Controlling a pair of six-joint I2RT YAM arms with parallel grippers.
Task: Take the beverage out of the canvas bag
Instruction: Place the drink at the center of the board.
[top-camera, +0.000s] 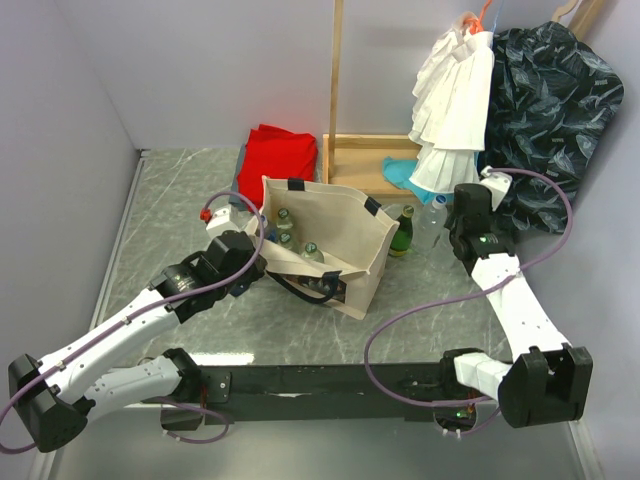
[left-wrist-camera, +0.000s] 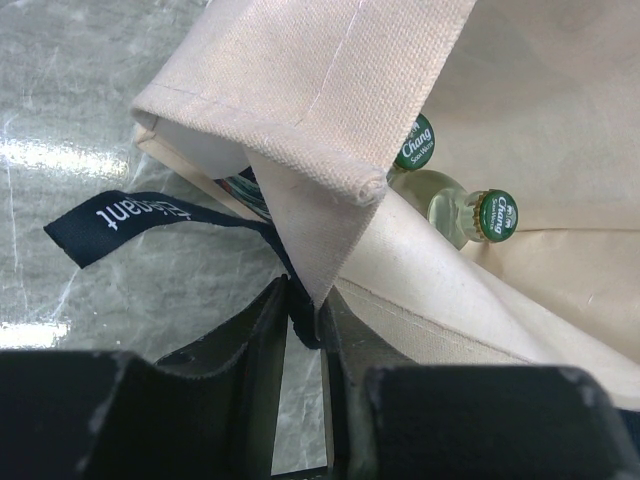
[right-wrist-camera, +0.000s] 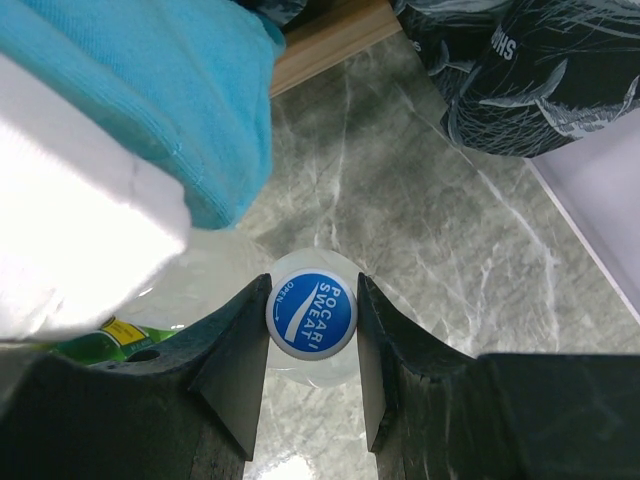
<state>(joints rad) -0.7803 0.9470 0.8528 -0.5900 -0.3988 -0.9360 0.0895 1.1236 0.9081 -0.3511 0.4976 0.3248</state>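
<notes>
Beige canvas bag (top-camera: 335, 215) (left-wrist-camera: 300, 90), boxy, with dark navy strap handles, sits in the middle of the grey marbled surface (top-camera: 420, 310) (right-wrist-camera: 450, 230) with its mouth wide open. The left hand (top-camera: 258, 262) (left-wrist-camera: 303, 300) is at the bag's near-left rim and clenched on it. In the wrist view its two dark fingers (left-wrist-camera: 250, 350) pinch a folded corner of the canvas, right where a navy strap (left-wrist-camera: 130, 215) runs down between them.

Over on the other side, the right hand (top-camera: 443, 208) (right-wrist-camera: 312, 285) is outside the bag, just past its right wall. It is grasping a clear plastic bottle (top-camera: 432, 225) (right-wrist-camera: 312, 315) at the top, one finger pressed against each side of the round blue-and-white cap. So that drink is out of the bag and right in the hand's grip. I can't tell whether its base is resting on the surface.

Between that bottle and the bag's right wall stands a dark green glass bottle (top-camera: 402, 232), just beside the bag.

Down inside the bag, toward its left end, I can see at least two small green-capped glass bottles (top-camera: 285, 218) (left-wrist-camera: 497, 215), leaning, well apart from the right hand.

A red folded cloth (top-camera: 278, 155) lies behind the bag. A white garment (top-camera: 450, 100) (right-wrist-camera: 70, 240) and a teal cloth (top-camera: 405, 172) (right-wrist-camera: 150, 90) hang near the right hand, with a dark patterned garment (top-camera: 545, 100) (right-wrist-camera: 530, 70) further right.
</notes>
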